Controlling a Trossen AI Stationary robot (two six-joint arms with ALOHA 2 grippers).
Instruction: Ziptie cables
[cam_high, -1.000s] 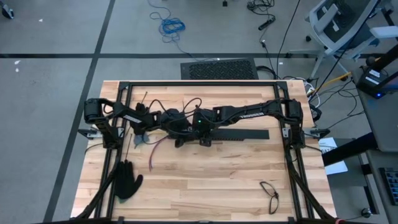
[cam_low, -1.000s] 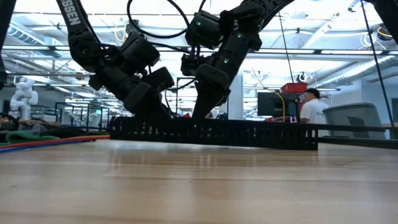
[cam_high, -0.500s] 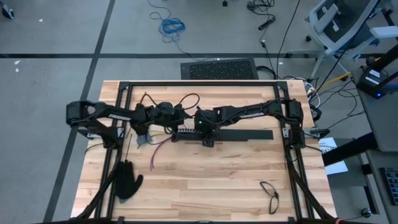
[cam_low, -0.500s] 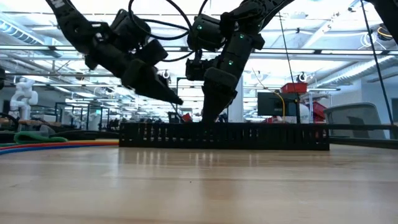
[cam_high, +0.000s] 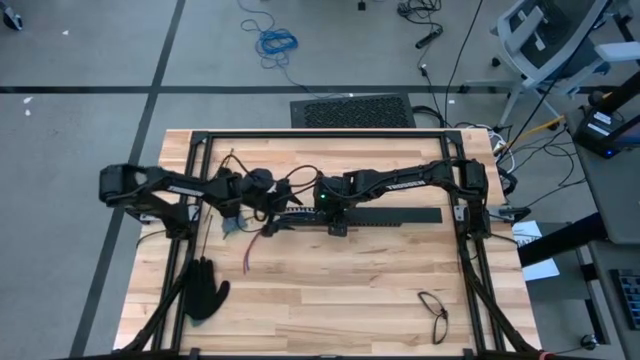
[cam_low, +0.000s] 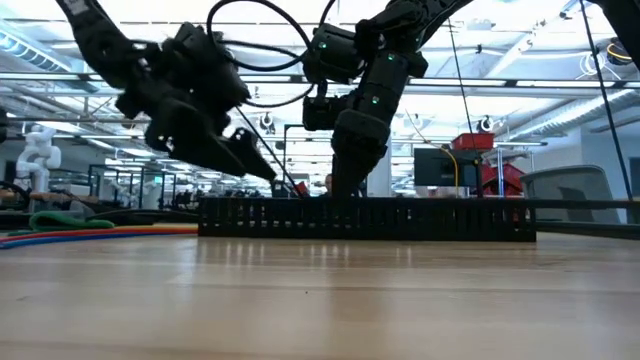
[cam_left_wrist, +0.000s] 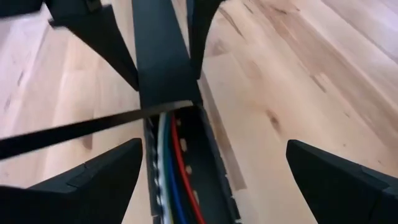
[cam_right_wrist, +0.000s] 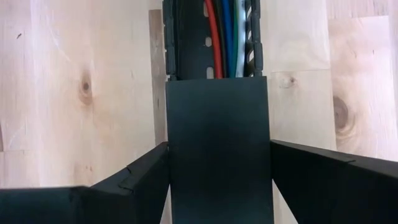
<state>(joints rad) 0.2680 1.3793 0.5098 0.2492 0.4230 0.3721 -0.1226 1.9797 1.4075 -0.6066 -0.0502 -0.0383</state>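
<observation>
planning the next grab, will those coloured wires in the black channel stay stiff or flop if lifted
Likely floppy: the wires are thin, and their loose ends curve on the table in the high view. Probably light too. The slotted channel looks rigid and would keep them straight while they lie inside.

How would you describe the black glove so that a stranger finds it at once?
Start at the wooden table and go to its near left corner. The black glove lies there, beside the frame rail. It alone is soft and hand-shaped; the eyeglasses lie near the opposite corner.

The left pincer (cam_high: 272, 206) has pulled back from the long black slotted plastic channel (cam_high: 390, 216) and risen, its fingers spreading fully. The channel under the right pincer (cam_high: 334, 222) has slid slightly away from the left pincer.
</observation>
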